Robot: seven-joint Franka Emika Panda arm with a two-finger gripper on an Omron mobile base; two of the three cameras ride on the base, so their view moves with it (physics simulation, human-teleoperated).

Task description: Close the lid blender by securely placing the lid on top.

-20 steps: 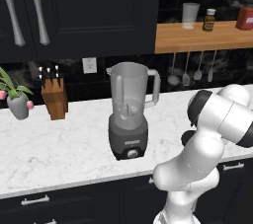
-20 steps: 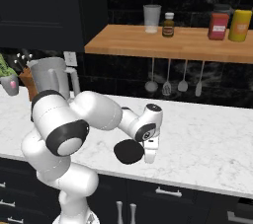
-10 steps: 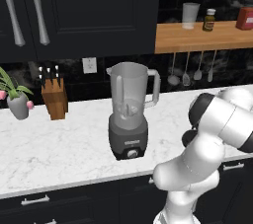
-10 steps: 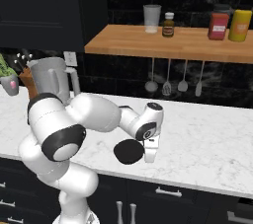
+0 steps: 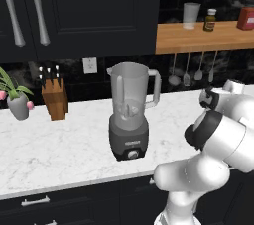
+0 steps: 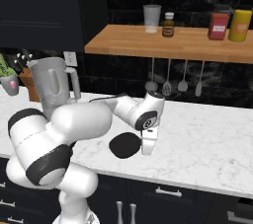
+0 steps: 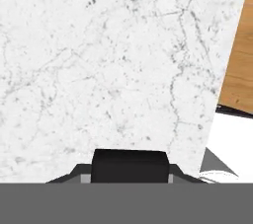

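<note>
The blender (image 5: 131, 115) stands upright on the white marble counter, its translucent grey jar open at the top, handle on its right side. From the right base view the blender (image 6: 52, 87) is partly behind my arm. The black round lid (image 6: 124, 145) hangs just over the counter, well to the right of the blender. My gripper (image 6: 144, 150) points down and is shut on the lid's right edge. In the hand view the lid (image 7: 129, 165) shows as a black block between the fingers (image 7: 81, 174), with marble below.
A knife block (image 5: 54, 97) and a potted plant (image 5: 19, 105) stand left of the blender. A wooden shelf (image 6: 163, 43) with a cup and jars hangs over the counter, with utensils (image 6: 168, 77) hung beneath. The counter's front edge (image 6: 173, 181) is near the gripper.
The lid and the gripper have risen slightly off the counter. My elbow has shifted a little in the left base view. The blender has not moved.
</note>
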